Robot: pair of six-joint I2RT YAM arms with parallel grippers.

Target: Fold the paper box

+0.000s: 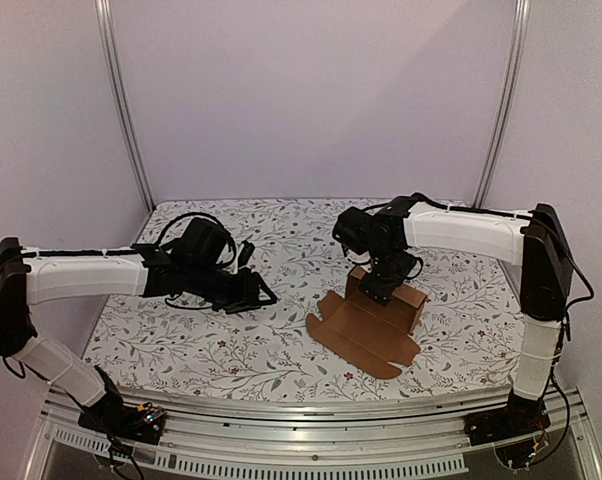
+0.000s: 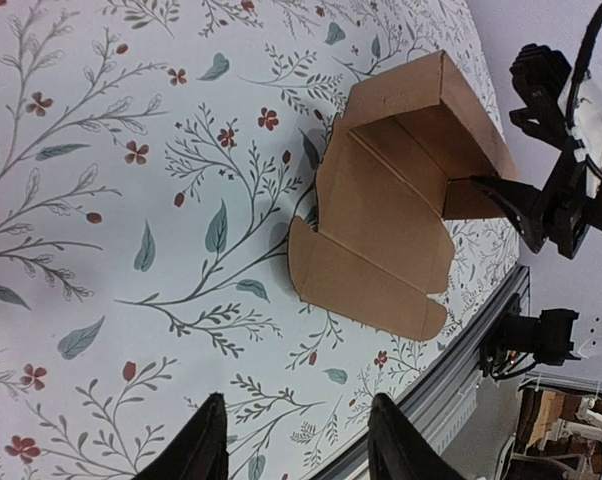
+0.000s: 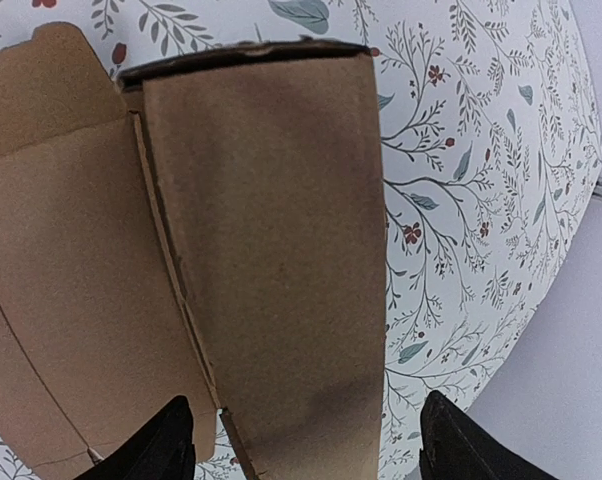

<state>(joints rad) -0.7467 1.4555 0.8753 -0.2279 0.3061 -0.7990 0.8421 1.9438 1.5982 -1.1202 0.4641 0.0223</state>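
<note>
On the floral tablecloth (image 1: 221,350), the paper box (image 1: 366,335) lies half-formed right of centre, flat flaps spread toward six o'clock, walls raised at twelve. The right gripper (image 1: 375,289) straddles that raised section, jaws spread, one finger clear of the cardboard; contact on the other side is hidden. At nine o'clock, well apart, the left gripper (image 1: 264,295) hangs parted and empty.

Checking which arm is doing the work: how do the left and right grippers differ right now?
The right gripper hangs over the raised wall of the paper box, a finger on either side of it. The left gripper is off to the side, over the bare flowered tablecloth. The right gripper points down, while the left gripper reaches out at a slant, towards the box. Both are open and hold nothing.
</note>
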